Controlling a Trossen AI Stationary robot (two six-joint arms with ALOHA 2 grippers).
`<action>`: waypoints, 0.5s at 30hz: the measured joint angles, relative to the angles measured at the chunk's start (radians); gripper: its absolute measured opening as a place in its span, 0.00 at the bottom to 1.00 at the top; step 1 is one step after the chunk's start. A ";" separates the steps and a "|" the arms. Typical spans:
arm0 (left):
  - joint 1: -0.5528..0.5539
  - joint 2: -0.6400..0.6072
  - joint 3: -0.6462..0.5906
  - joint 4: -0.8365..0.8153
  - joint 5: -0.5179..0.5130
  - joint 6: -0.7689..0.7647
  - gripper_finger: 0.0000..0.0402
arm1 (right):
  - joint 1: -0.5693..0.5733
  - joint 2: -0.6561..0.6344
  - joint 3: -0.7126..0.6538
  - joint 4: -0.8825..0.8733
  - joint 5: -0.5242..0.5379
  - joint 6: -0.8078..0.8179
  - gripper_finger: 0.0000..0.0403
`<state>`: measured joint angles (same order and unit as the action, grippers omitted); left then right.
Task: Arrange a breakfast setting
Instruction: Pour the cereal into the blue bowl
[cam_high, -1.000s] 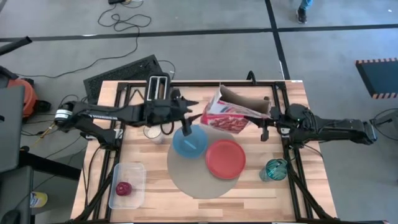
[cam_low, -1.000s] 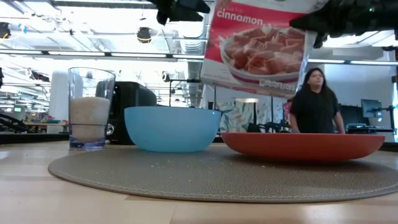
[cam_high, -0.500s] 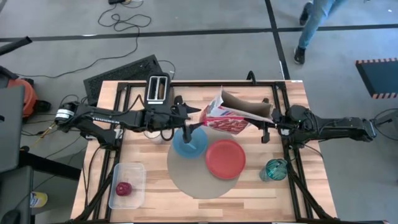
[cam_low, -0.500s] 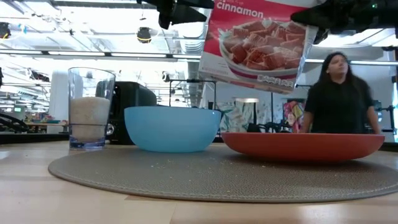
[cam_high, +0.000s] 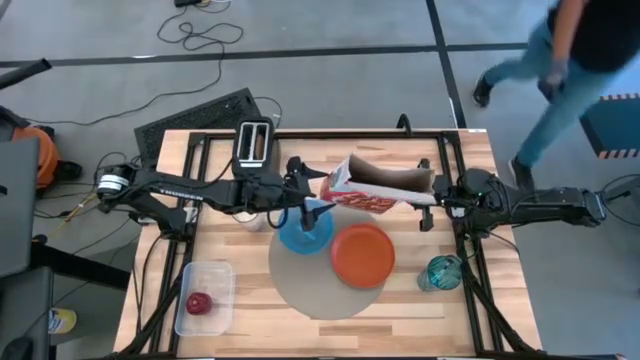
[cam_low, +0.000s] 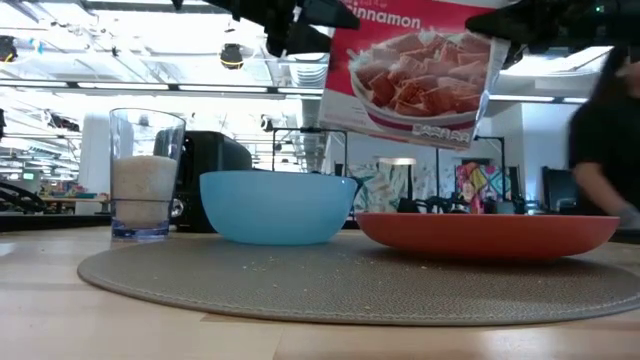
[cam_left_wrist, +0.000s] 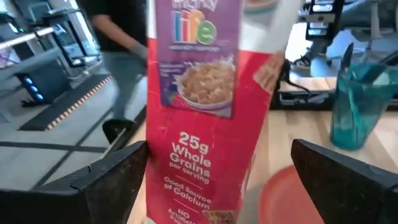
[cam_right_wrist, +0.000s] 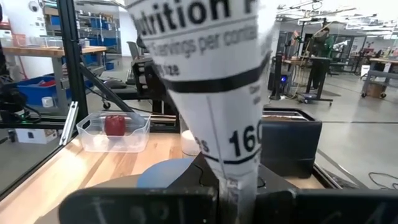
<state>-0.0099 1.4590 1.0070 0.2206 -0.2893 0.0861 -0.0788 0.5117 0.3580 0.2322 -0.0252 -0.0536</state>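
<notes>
1. The light-blue bowl (cam_high: 303, 232) sits on the round mat (cam_high: 310, 290), touching the red-orange plate (cam_high: 362, 256) beside it.
2. My right claw (cam_high: 432, 198) is clamped on the cereal box (cam_high: 372, 187), tilted in the air above the bowl's far rim.
3. My left claw (cam_high: 312, 198) hangs over the bowl with fingers spread wide, at the box's left side, near its top.
4. The teal glass (cam_high: 441, 272) stands near the worktop (cam_high: 400, 312) right edge; the apple (cam_high: 198, 302) lies in the clear tub (cam_high: 213, 272) at front left.
5. The toaster (cam_high: 254, 142) stands at the far edge.

Grey concrete floor (cam_high: 330, 90), black cables (cam_high: 195, 35), person walking (cam_high: 560, 70), bright ceiling lights (cam_low: 150, 88)
</notes>
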 joint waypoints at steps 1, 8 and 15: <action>-0.001 0.000 0.000 -0.001 -0.013 0.000 0.96 | 0.000 0.000 0.000 0.000 0.000 0.000 0.07; -0.003 0.000 0.001 0.027 -0.036 -0.083 0.96 | 0.001 0.003 0.000 0.019 -0.054 0.005 0.07; -0.003 -0.006 0.006 0.044 -0.038 -0.097 0.96 | 0.021 0.018 0.002 0.028 -0.049 0.020 0.06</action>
<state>-0.0124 1.4528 1.0125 0.2642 -0.3275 -0.0111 -0.0580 0.5302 0.3599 0.2604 -0.0741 -0.0335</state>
